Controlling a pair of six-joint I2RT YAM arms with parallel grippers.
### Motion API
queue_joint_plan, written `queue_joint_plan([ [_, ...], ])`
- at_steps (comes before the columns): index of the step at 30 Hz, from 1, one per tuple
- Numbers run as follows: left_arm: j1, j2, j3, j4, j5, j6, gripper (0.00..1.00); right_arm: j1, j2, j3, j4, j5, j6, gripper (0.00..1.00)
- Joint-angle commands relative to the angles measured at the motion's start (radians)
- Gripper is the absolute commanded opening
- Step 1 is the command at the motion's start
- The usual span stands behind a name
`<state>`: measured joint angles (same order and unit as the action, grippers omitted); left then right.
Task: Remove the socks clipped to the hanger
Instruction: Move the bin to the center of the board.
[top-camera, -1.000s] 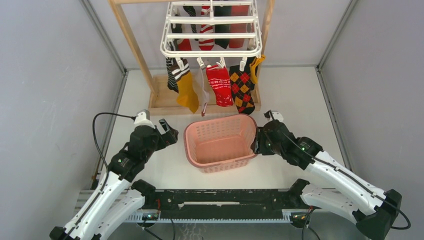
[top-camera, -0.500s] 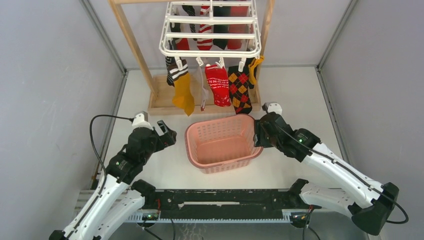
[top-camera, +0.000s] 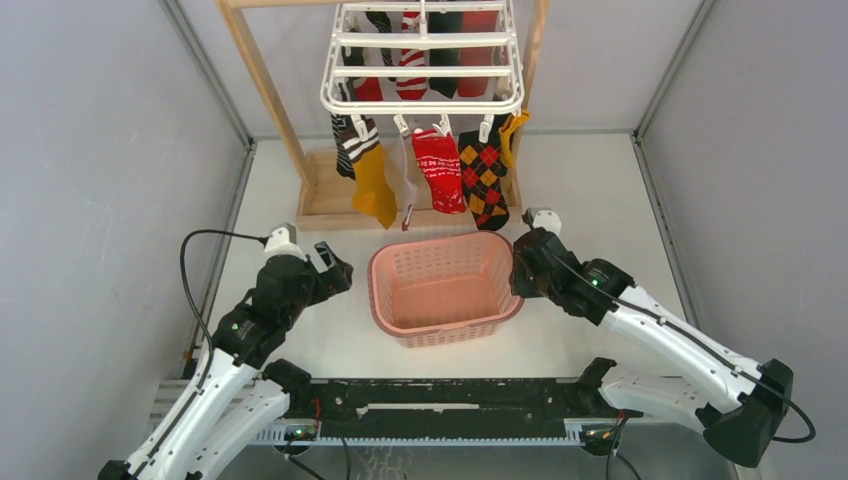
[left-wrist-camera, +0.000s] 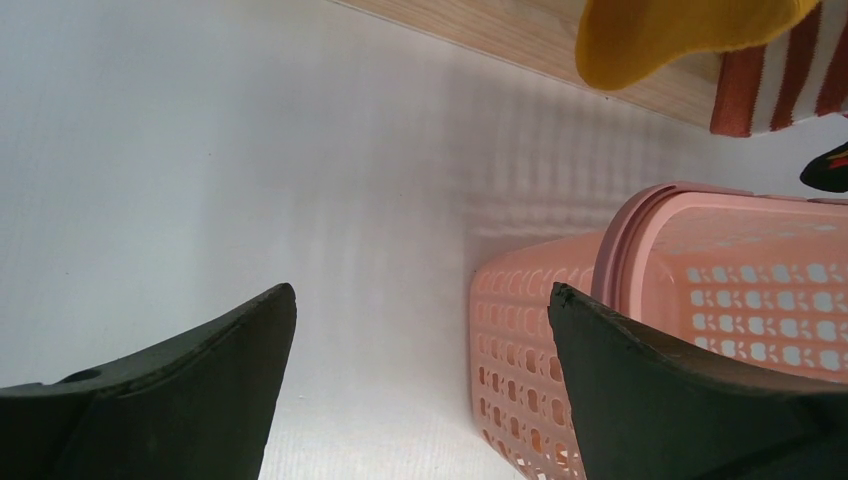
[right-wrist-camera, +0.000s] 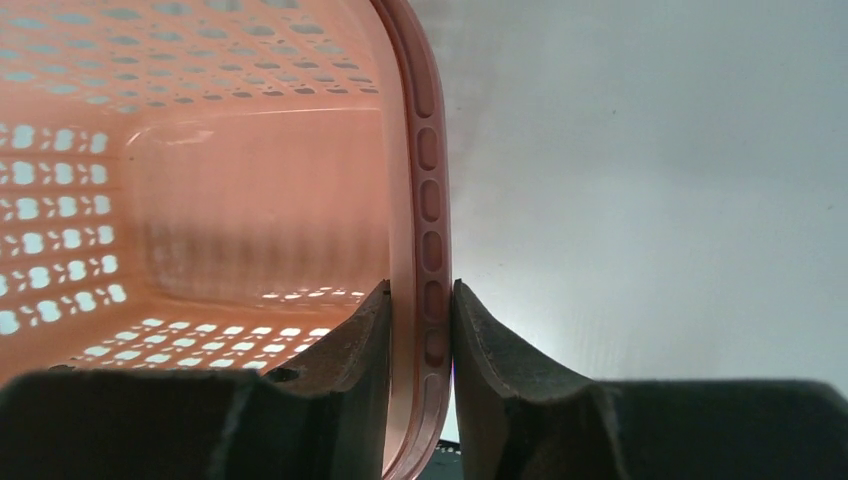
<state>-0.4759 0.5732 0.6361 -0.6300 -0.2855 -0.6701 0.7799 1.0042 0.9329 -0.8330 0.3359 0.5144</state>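
The surface (top-camera: 600, 200) has a tall wooden stand (top-camera: 262, 85) parked at its far edge, and the white hanger (top-camera: 422, 103) hangs off that with the socks (top-camera: 400, 85) clipped on. The front row has a mustard sock (top-camera: 375, 185), a red patterned sock (top-camera: 440, 170) and an argyle sock (top-camera: 484, 170), with more behind them. The pink basket (top-camera: 440, 330) sits mid-surface, just in front of the stand's base. The right hand (right-wrist-camera: 420, 300) is pinching the basket's right rim, one finger inside and one outside. The left hand (left-wrist-camera: 420, 300) is spread wide and holds nothing, hovering just off the basket's left side.
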Motion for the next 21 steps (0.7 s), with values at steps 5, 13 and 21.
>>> queue_joint_plan([
  [5,-0.009,-0.011,0.038,0.018,-0.008,0.011,1.00,0.073,-0.088,-0.068,0.029,-0.044,0.233,0.33],
  [13,-0.010,-0.034,0.049,0.005,-0.011,0.010,1.00,0.166,-0.054,-0.090,0.064,-0.009,0.283,0.52],
  [21,-0.010,-0.066,0.102,-0.036,-0.016,0.035,1.00,0.152,-0.216,0.010,-0.044,0.171,0.105,0.65],
])
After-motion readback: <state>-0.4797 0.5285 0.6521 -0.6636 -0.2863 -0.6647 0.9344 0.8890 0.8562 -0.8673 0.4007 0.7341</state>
